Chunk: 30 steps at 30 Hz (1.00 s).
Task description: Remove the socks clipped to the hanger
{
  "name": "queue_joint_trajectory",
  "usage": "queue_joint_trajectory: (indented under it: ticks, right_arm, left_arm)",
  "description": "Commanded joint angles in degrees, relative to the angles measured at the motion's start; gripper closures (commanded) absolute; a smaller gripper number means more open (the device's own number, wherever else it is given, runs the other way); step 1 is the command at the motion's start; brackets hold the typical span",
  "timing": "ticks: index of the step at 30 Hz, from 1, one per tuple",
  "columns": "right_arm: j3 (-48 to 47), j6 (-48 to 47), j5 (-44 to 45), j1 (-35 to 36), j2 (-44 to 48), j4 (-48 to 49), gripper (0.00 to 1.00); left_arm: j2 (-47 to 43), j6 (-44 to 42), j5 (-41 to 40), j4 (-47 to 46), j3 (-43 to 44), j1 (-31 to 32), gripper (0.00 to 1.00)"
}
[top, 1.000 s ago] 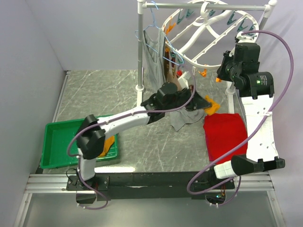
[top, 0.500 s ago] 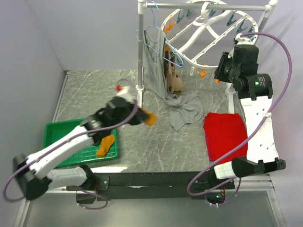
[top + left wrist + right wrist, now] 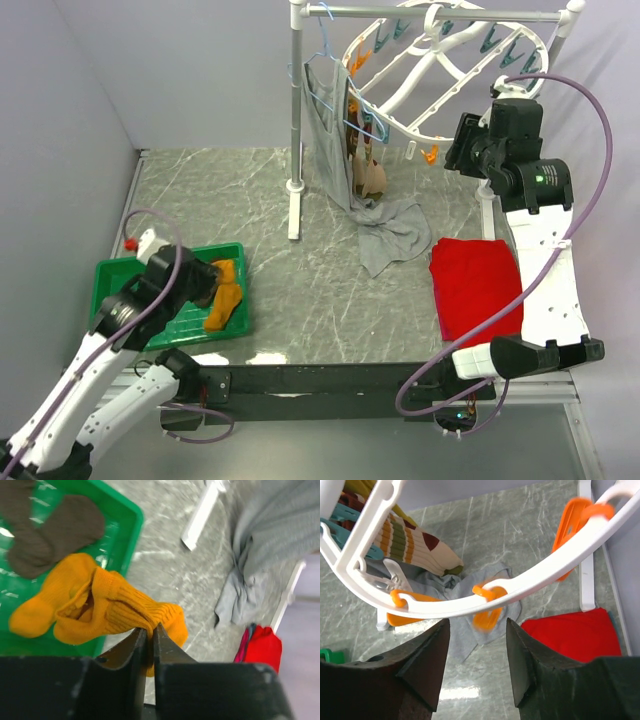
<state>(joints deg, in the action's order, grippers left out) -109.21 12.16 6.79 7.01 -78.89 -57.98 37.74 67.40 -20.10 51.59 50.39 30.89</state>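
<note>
The white round hanger [image 3: 420, 75] hangs from the rail with orange and teal clips. A tan-brown sock [image 3: 370, 178] still hangs under it; the right wrist view shows it striped [image 3: 415, 542]. My left gripper [image 3: 212, 275] is over the green tray [image 3: 110, 275], its fingers pinched on a mustard-orange sock [image 3: 100, 605] that hangs in the air. A brown sock [image 3: 50, 532] lies in the tray. My right gripper [image 3: 477, 630] stands open just below the hanger's rim [image 3: 535, 582], an orange clip [image 3: 487, 617] above the gap between its fingers.
A grey tank top [image 3: 395, 235] hangs from a thin blue wire hanger [image 3: 325, 70] and trails onto the table. A red cloth [image 3: 475, 285] lies at the right. The rack's white post [image 3: 294, 120] stands mid-table.
My left arm swung from under the hanger back to the green tray, carrying the orange sock. My right gripper's fingers spread wider beside the hanger's rim.
</note>
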Motion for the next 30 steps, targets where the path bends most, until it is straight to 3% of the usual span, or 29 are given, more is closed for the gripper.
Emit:
queue_joint_trajectory:
  ticks: [1, 3, 6, 7, 11, 15, 22, 27, 30]
  right_arm:
    - [0.6, -0.2, 0.4, 0.3, 2.8, 1.0, 0.42]
    - [0.3, -0.4, 1.5, 0.2, 3.4, -0.3, 0.38]
    - [-0.1, -0.3, 2.9, 0.3, 4.7, -2.4, 0.26]
    - [0.1, -0.1, 2.8, 0.3, 5.1, -2.7, 0.24]
    - [2.5, 1.0, 0.3, 0.3, 8.2, -3.3, 0.16]
    - [7.0, 2.4, -4.4, 1.3, 12.0, -2.7, 0.15]
    - [22.1, 6.7, -5.2, 13.1, 19.1, 6.5, 0.16]
    - [37.4, 9.6, -4.3, 18.8, 23.2, 22.6, 0.19]
    - [47.1, 11.0, -2.9, 21.0, 24.7, 34.9, 0.28]
  left_arm:
    - [-3.0, 7.3, -6.9, 7.0, -1.0, -0.4, 0.82]
    - [-3.2, 7.8, -8.7, 8.0, -0.3, -0.3, 0.78]
    - [-3.6, 8.2, -10.5, 9.0, 0.2, -0.4, 0.58]
    - [-3.8, 8.2, -10.7, 8.9, 0.3, -0.4, 0.43]
    - [-4.2, 7.9, -10.1, 7.7, 0.5, -0.4, 0.23]
    - [-3.8, 5.4, -9.3, 5.9, 2.2, -0.4, 0.18]
    - [-6.6, -4.1, -2.5, -7.5, 3.9, -0.4, 0.18]
    - [-4.5, -8.2, 7.6, -13.4, 4.1, -0.3, 0.19]
    - [-2.7, -8.9, 11.9, -15.2, 4.3, -0.4, 0.2]
